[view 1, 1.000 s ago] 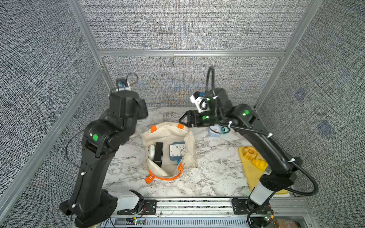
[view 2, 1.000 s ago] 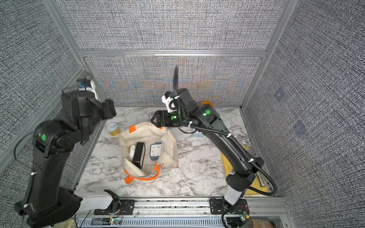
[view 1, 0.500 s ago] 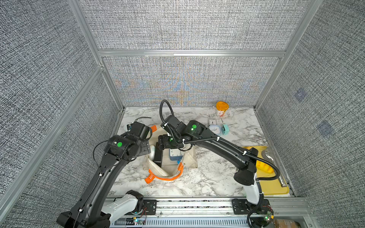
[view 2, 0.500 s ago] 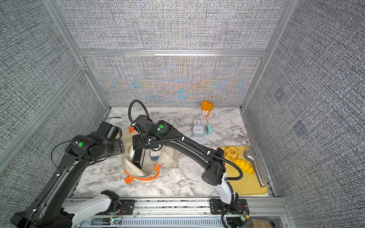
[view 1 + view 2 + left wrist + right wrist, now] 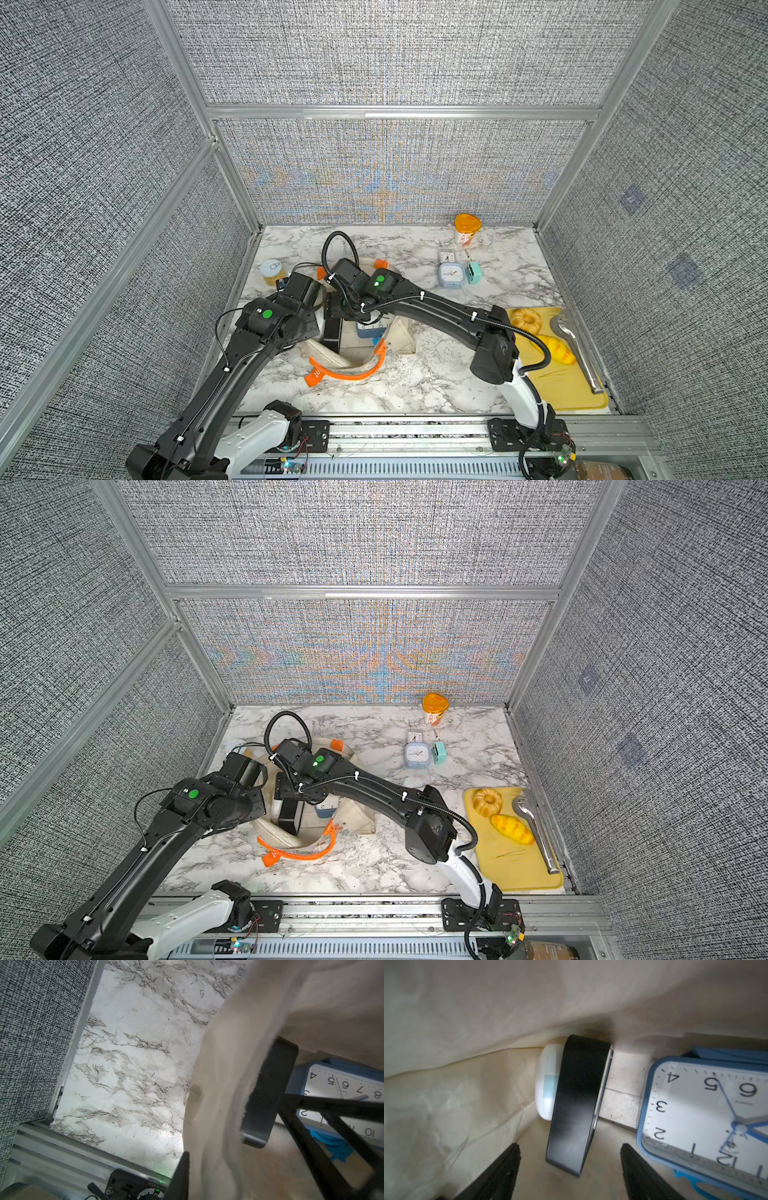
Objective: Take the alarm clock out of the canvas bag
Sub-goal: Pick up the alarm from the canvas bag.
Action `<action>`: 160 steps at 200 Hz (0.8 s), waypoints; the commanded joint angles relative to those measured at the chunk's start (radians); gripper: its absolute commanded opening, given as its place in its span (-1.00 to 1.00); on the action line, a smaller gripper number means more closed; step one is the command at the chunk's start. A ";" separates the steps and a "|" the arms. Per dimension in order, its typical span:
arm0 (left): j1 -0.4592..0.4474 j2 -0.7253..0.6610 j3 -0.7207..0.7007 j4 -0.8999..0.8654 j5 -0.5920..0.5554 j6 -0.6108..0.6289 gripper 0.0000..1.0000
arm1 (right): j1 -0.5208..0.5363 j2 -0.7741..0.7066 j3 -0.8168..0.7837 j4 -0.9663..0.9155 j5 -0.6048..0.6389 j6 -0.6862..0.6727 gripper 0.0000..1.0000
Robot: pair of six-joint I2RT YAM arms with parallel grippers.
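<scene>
**Counter** [image 5: 419,386]: white marble pattern, enclosed by grey woven panels.

**Canvas bag** [image 5: 401,338]: cream fabric with orange handles. It is laid mouth-up toward 9 o'clock of the counter's centre. It is largely covered by both arms in both top views.

**Blue alarm clock** [image 5: 695,1109]: square, with a white dial. It is contained in the canvas bag, dial upward, and is gripped by nothing.

**Black case** [image 5: 577,1105]: stood on edge inside the bag at 9 o'clock of the blue alarm clock, near it but apart. A white rounded item [image 5: 546,1084] is set just behind it, against the bag wall.

**Right end effector** [image 5: 570,1147]: placed inside the bag with its fingers spread, one on each side of the black case. No contact is shown.

**Left end effector** [image 5: 188,1157]: positioned at the bag's 9 o'clock rim and closing on a fold of the bag's cloth. One finger is seen; the other is hidden by the fabric.

**Other items:**
- Ring-pull can [image 5: 272,270]: at 10 o'clock.
- Orange-lidded cup [image 5: 467,228]: at 1 o'clock.
- Three small clocks near the cup, toward 6 o'clock of it: white [image 5: 448,257], pale blue [image 5: 451,276] and teal [image 5: 473,273].
- Yellow board [image 5: 557,386]: at 4 o'clock, bearing a ring-shaped bread [image 5: 525,320], a yellow bun [image 5: 561,351] and a metal utensil [image 5: 575,353].
</scene>
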 commanded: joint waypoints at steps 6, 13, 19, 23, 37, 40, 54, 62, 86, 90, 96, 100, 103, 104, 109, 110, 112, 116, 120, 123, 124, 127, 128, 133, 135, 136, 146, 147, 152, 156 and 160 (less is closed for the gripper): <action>0.002 -0.029 -0.033 -0.033 0.015 -0.009 -0.90 | 0.002 0.059 0.046 -0.002 0.031 0.033 0.59; 0.001 -0.041 -0.047 -0.028 0.029 -0.011 -0.90 | 0.003 0.077 0.059 -0.005 0.031 0.030 0.58; 0.002 -0.053 -0.060 -0.015 0.044 -0.006 -0.91 | 0.004 0.092 0.076 -0.016 0.033 0.032 0.58; 0.002 -0.061 -0.070 -0.008 0.052 -0.007 -0.91 | 0.004 0.106 0.089 -0.025 0.032 0.032 0.58; 0.001 -0.083 -0.101 0.016 0.070 -0.015 -0.94 | 0.006 0.137 0.124 -0.054 0.031 0.033 0.57; 0.001 -0.086 -0.105 0.021 0.074 -0.017 -0.94 | 0.006 0.141 0.128 -0.060 0.031 0.034 0.57; 0.002 -0.099 -0.127 0.037 0.082 -0.031 -0.95 | 0.006 0.151 0.124 -0.063 0.027 0.042 0.51; 0.002 -0.103 -0.137 0.046 0.087 -0.034 -0.96 | 0.005 0.153 0.117 -0.062 0.025 0.047 0.44; 0.001 -0.105 -0.152 0.064 0.092 -0.034 -0.96 | 0.006 0.157 0.112 -0.059 0.023 0.054 0.26; 0.001 -0.104 -0.151 0.065 0.092 -0.034 -0.96 | 0.006 0.157 0.111 -0.060 0.024 0.054 0.23; 0.002 -0.104 -0.151 0.068 0.091 -0.033 -0.96 | 0.006 0.157 0.111 -0.060 0.027 0.055 0.19; 0.002 -0.103 -0.151 0.072 0.091 -0.031 -0.96 | 0.006 0.156 0.111 -0.060 0.027 0.057 0.17; 0.002 -0.103 -0.151 0.073 0.091 -0.030 -0.96 | 0.006 0.157 0.111 -0.059 0.027 0.056 0.15; 0.002 -0.103 -0.151 0.074 0.091 -0.030 -0.96 | 0.006 0.157 0.111 -0.059 0.027 0.056 0.15; 0.001 -0.103 -0.150 0.076 0.091 -0.028 -0.96 | 0.006 0.157 0.111 -0.059 0.026 0.055 0.11; 0.001 -0.103 -0.150 0.076 0.091 -0.028 -0.96 | 0.006 0.159 0.111 -0.059 0.026 0.055 0.10; 0.002 -0.103 -0.149 0.077 0.091 -0.028 -0.95 | 0.006 0.159 0.111 -0.060 0.026 0.056 0.09; 0.002 -0.101 -0.150 0.078 0.090 -0.027 -0.96 | 0.006 0.161 0.111 -0.059 0.024 0.057 0.07; 0.001 -0.101 -0.150 0.079 0.090 -0.026 -0.96 | 0.006 0.163 0.111 -0.060 0.022 0.057 0.03; 0.002 -0.101 -0.149 0.081 0.091 -0.024 -0.96 | 0.006 0.163 0.111 -0.059 0.021 0.057 0.01; 0.002 -0.101 -0.150 0.083 0.091 -0.024 -0.96 | 0.006 0.163 0.111 -0.060 0.020 0.057 0.00; 0.002 -0.100 -0.150 0.083 0.091 -0.023 -0.96 | 0.006 0.165 0.111 -0.060 0.019 0.058 -0.02; 0.001 -0.101 -0.149 0.083 0.091 -0.022 -0.96 | 0.006 0.165 0.111 -0.059 0.019 0.058 -0.02; 0.001 -0.100 -0.148 0.083 0.089 -0.024 -0.96 | 0.006 0.168 0.111 -0.060 0.016 0.060 -0.04; 0.002 -0.099 -0.147 0.083 0.088 -0.024 -0.96 | 0.006 0.168 0.111 -0.060 0.015 0.060 -0.04; 0.002 -0.098 -0.147 0.083 0.088 -0.024 -0.96 | 0.006 0.168 0.112 -0.060 0.014 0.059 -0.04; 0.001 -0.098 -0.146 0.085 0.088 -0.023 -0.96 | 0.006 0.172 0.113 -0.062 0.013 0.061 -0.04; 0.002 -0.098 -0.146 0.085 0.088 -0.022 -0.96 | 0.006 0.172 0.112 -0.062 0.013 0.061 -0.04; 0.001 -0.098 -0.145 0.087 0.087 -0.022 -0.96 | 0.006 0.172 0.114 -0.060 0.012 0.061 -0.04; 0.002 -0.097 -0.144 0.089 0.087 -0.023 -0.96 | 0.006 0.173 0.114 -0.059 0.012 0.061 -0.04; 0.001 -0.098 -0.145 0.089 0.086 -0.022 -0.96 | 0.006 0.175 0.114 -0.058 0.012 0.061 -0.04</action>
